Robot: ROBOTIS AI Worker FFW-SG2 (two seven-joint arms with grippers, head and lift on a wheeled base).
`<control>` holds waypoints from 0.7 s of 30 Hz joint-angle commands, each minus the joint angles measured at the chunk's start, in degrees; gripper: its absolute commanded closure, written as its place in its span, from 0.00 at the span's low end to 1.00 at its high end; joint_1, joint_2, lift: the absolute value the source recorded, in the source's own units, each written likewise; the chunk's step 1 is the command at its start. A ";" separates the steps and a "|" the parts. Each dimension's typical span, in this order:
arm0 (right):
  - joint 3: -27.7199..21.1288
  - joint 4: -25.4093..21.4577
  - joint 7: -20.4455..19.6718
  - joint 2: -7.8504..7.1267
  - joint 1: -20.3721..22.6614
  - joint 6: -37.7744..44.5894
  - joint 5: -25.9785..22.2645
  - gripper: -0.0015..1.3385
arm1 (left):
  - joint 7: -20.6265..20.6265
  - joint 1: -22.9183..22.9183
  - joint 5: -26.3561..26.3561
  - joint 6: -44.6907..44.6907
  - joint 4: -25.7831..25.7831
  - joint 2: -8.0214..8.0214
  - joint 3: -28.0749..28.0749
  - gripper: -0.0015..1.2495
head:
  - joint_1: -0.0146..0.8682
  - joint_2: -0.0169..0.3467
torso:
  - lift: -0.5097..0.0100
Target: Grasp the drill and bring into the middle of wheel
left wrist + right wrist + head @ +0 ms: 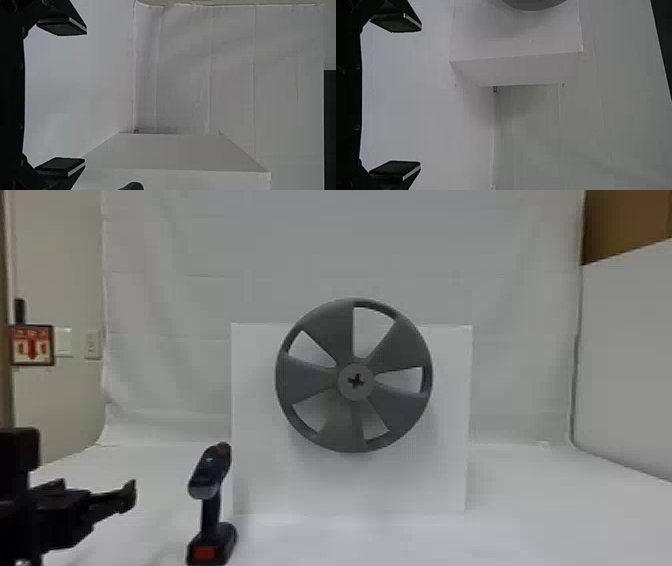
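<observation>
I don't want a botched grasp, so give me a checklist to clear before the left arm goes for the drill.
1. Drill standing upright: ok.
2. Left gripper, jaws open: ok.
3. Drill between the left jaws: not ok; it stands off to their right.
4. Right gripper, jaws empty: ok.
5. Wheel, middle uncovered: ok.
6. Bit fitted in drill: cannot tell.

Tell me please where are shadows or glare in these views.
Head view: soft shadow on the white box, below the wheel; right wrist view: soft shadow beside the box, on the table; left wrist view: darker band along the backdrop's lower fold; no strong glare anywhere.
</observation>
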 commanded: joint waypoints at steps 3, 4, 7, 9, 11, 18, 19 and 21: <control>-0.06 -0.09 0.00 0.16 -0.06 -0.01 0.00 0.06 | 0.00 -0.08 0.16 0.05 0.01 0.00 0.03 0.10 | 0.08 0.13 | 0.21; -0.06 -0.09 0.00 0.16 -0.06 -0.01 0.00 0.06 | 0.00 -0.08 0.16 0.05 0.01 0.00 0.03 0.10 | 0.08 0.13 | 0.21; -0.06 -0.09 0.00 0.25 -0.06 -0.01 0.00 0.06 | 0.00 -0.08 0.16 0.05 0.01 0.00 0.03 0.10 | 0.08 0.13 | 0.21; -0.06 -0.09 0.00 0.25 -0.15 -0.10 0.00 0.06 | 0.00 -0.16 0.16 0.05 0.01 0.00 0.03 0.10 | 0.08 0.13 | 0.21; -0.06 -0.09 0.00 0.25 -0.15 -0.10 0.00 0.06 | 0.00 -0.16 0.16 0.05 0.01 0.00 0.03 0.10 | 0.08 0.13 | 0.21; -0.24 -0.09 0.00 0.43 -0.15 -0.10 0.00 0.06 | 0.00 -0.16 0.16 0.05 0.01 0.00 0.03 0.10 | 0.08 0.13 | 0.21; -0.33 -0.09 0.00 0.51 -0.15 -0.10 0.00 0.06 | 0.00 -0.16 0.16 0.05 0.01 0.00 0.03 0.10 | 0.08 0.13 | 0.21; -0.33 -0.09 0.00 0.51 -0.15 -0.10 0.00 0.06 | 0.00 -0.16 0.16 0.05 0.01 0.00 0.03 0.10 | 0.08 0.13 | 0.21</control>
